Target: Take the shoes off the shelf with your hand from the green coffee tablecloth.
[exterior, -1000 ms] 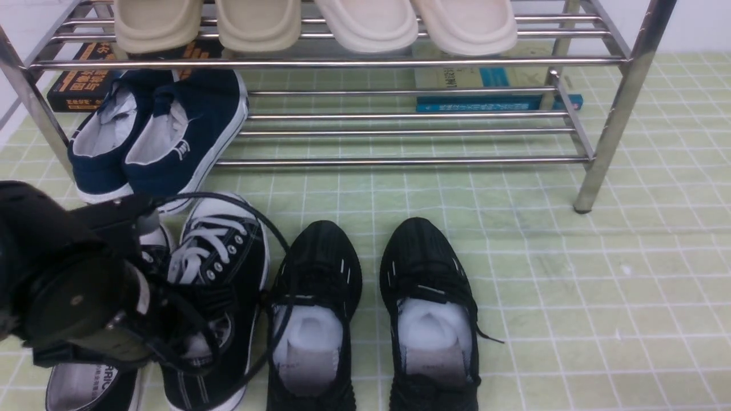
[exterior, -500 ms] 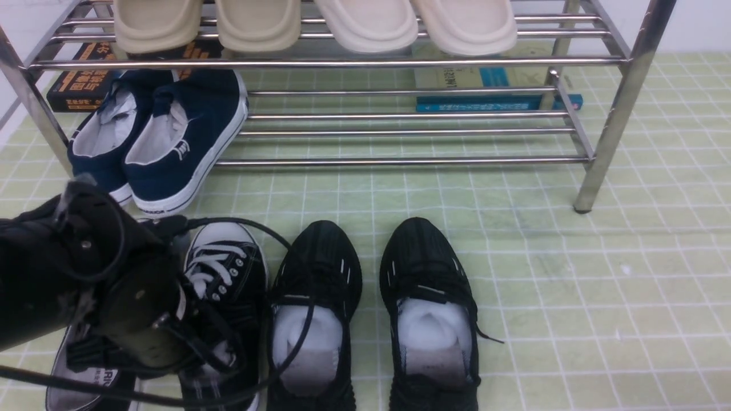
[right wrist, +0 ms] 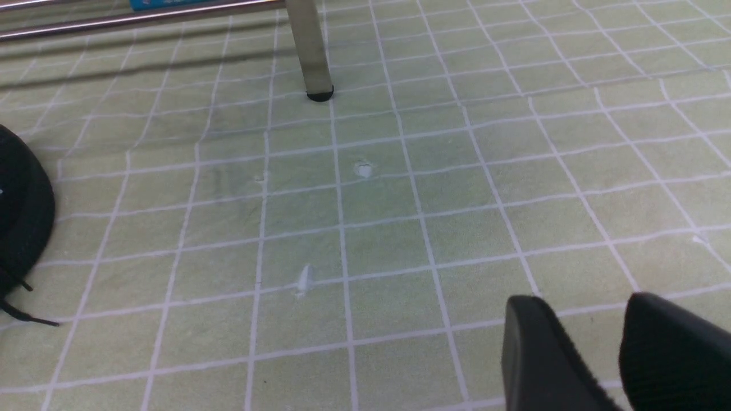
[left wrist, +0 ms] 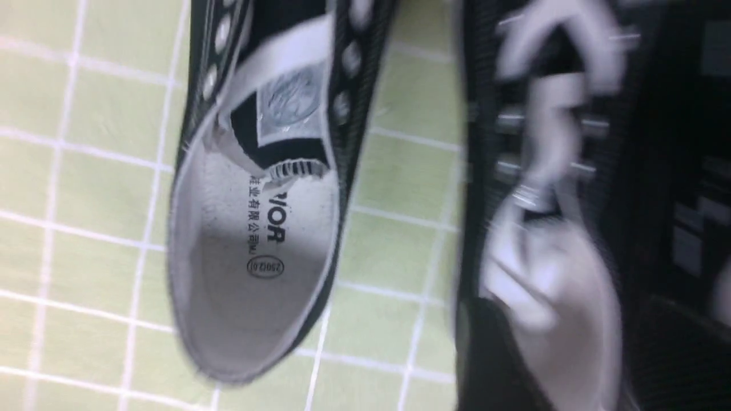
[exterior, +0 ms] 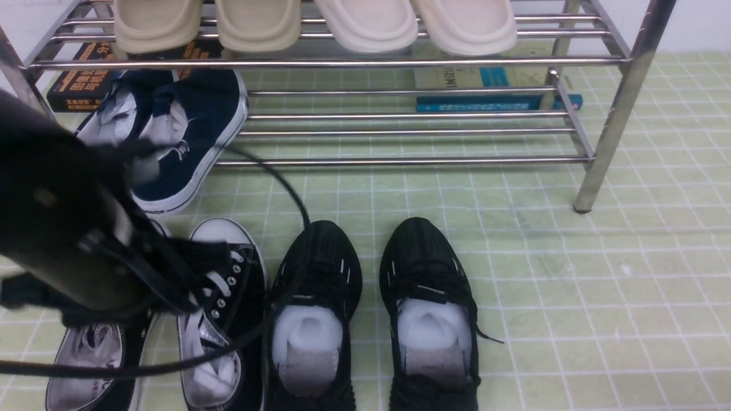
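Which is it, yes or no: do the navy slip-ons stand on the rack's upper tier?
No, the navy slip-ons sit below the upper tier's front bar.

"250(2.0)" beneath clipped "IOR" (first letters hidden) on one canvas sneaker's white insole (left wrist: 257, 245)

Our left arm (exterior: 63, 211) hangs blurred across the left of the frame, its cable (exterior: 305, 228) looping toward the centre; our right gripper (right wrist: 587, 302) stands open.
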Controlling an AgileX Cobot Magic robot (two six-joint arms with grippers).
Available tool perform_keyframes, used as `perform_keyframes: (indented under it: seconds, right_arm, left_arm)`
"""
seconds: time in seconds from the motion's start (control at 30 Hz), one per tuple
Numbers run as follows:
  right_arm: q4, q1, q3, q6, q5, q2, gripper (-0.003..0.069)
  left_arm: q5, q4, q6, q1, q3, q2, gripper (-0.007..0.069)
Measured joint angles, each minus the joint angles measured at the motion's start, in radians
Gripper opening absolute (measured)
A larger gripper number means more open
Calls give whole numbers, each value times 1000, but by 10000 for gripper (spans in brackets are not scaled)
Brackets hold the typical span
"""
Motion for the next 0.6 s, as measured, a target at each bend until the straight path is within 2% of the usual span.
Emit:
perform_keyframes:
  seconds: [0.07, 0.13, 0.17, 0.23, 0.37, 0.6]
  right_arm:
    - [0, 0, 0, 0, 0, 0, 237]
    - [0, 0, 0, 0, 0, 0, 237]
    - [0, 0, 0, 0, 0, 0, 237]
    - [0, 0, 0, 0, 0, 0, 237]
    - [0, 0, 0, 0, 0, 0, 237]
    - [0, 0, 0, 0, 0, 0, 237]
  left_arm:
    - [41, -28, 62, 0, -36, -33, 262]
    - [95, -104, 195, 0, -76, -150, 121]
    - [97, -110, 203, 0, -77, -150, 121]
    - [116, -181, 304, 0, -75, -263, 25]
    - [105, -239, 373, 0, -42, -426, 1]
    - [-95, -253, 349, 0, 132, -669, 1]
